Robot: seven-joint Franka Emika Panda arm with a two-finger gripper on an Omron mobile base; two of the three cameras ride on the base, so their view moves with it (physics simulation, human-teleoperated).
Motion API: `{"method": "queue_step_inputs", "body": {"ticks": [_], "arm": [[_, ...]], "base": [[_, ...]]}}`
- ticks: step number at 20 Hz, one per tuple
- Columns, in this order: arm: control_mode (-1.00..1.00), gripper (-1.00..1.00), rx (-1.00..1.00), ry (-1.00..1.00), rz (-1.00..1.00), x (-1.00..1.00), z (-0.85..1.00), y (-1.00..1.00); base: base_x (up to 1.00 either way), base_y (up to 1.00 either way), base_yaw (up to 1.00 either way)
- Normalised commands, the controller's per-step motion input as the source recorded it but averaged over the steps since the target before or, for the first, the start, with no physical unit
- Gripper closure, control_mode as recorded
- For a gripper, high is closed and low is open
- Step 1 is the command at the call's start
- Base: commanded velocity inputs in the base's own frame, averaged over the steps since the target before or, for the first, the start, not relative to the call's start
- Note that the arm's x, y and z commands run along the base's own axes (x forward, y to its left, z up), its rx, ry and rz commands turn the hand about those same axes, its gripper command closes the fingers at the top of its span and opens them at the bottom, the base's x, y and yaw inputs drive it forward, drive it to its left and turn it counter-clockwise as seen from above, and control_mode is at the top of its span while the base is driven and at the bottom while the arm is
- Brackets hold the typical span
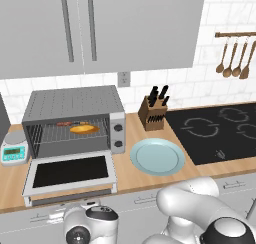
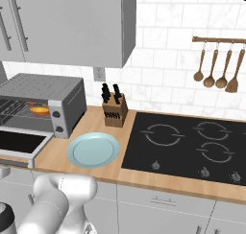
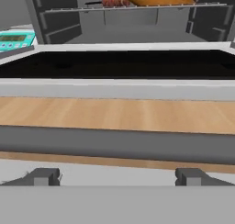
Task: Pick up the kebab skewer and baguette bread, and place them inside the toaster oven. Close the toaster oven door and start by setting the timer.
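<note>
You have the wooden counter running under grey wall cabinets, with a black cooktop at its right end. The toaster oven stands at the left, and its toaster oven door lies dropped flat toward you, dark glass up. Inside, on the upper wire rack, the baguette bread lies lengthwise with the kebab skewer just behind and to its left; in the hand view they sit close together, the meat chunks at the loaf's left end. An empty light blue plate sits just right of the door, a knife block behind it. A small white scale stands left of the oven; its display is too small to read. Your gripper hangs low in front of the door, its jaws spread wide, gripping nothing.
</note>
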Motion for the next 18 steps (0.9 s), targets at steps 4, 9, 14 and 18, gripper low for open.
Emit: {"method": "queue_step_inputs", "body": {"ticks": [4, 9, 14, 18], "arm": [[-1.00, -1.00, 0.00, 0.00, 0.00, 0.01, -0.11, 0.01], [-1.00, -1.00, 0.00, 0.00, 0.00, 0.08, -0.01, 0.00], [-1.00, -1.00, 0.00, 0.00, 0.00, 0.13, 0.00, 0.00], [-1.00, -1.00, 0.00, 0.00, 0.00, 0.12, 0.00, 0.00]], "base": [[0.00, 0.00, 0.00], [0.00, 0.00, 0.00], [0.00, 0.00, 0.00], [0.00, 0.00, 0.00]]}}
